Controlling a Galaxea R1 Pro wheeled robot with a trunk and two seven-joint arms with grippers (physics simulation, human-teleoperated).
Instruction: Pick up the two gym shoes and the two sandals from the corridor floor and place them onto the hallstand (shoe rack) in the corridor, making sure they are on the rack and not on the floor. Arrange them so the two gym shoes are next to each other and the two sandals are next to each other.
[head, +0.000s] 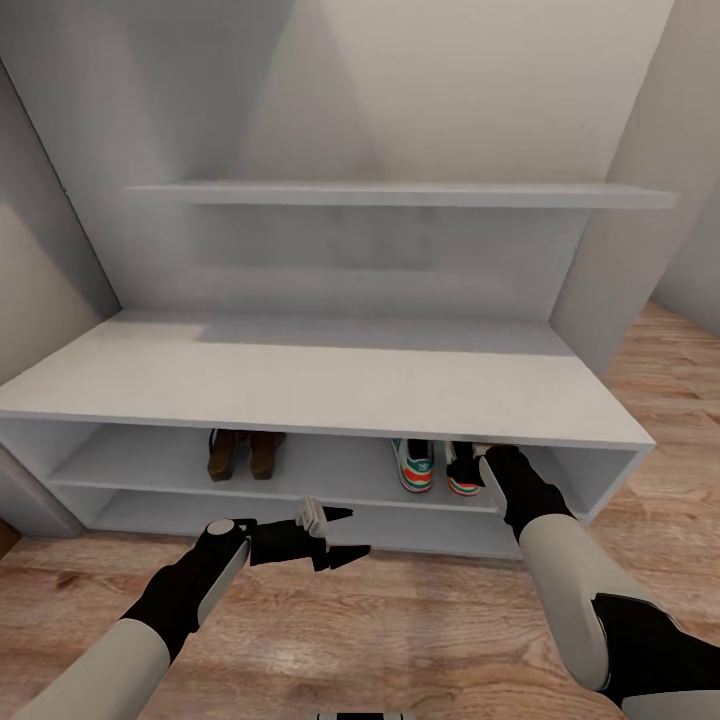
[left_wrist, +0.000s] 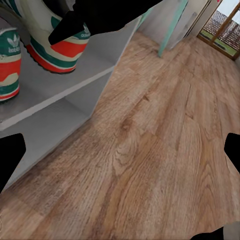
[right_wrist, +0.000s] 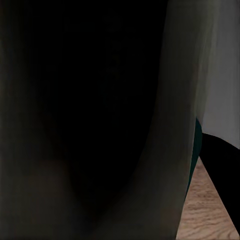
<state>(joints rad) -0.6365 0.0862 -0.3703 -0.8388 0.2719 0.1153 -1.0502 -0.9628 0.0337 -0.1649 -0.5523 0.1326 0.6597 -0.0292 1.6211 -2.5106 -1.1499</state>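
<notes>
The right gripper (head: 478, 458), grip hidden, reaches the shelved gym shoes (head: 416, 466); left gripper (head: 340, 533) open, empty.

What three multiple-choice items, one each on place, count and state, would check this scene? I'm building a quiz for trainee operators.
1. Where are the two sandals?
A. upper cubby shelf of the hallstand
B. bench top
C. floor

2. How many gym shoes sit on that shelf?
A. one
B. two
C. three

3. How do the left gripper jaws stand?
A. shut on a sandal
B. shut on a shoe
C. open, empty

Key: 1 A, the brown pair sits left on the shelf; 2 B, two striped heels show side by side; 3 C, the jaws are spread above the corridor floor.
</notes>
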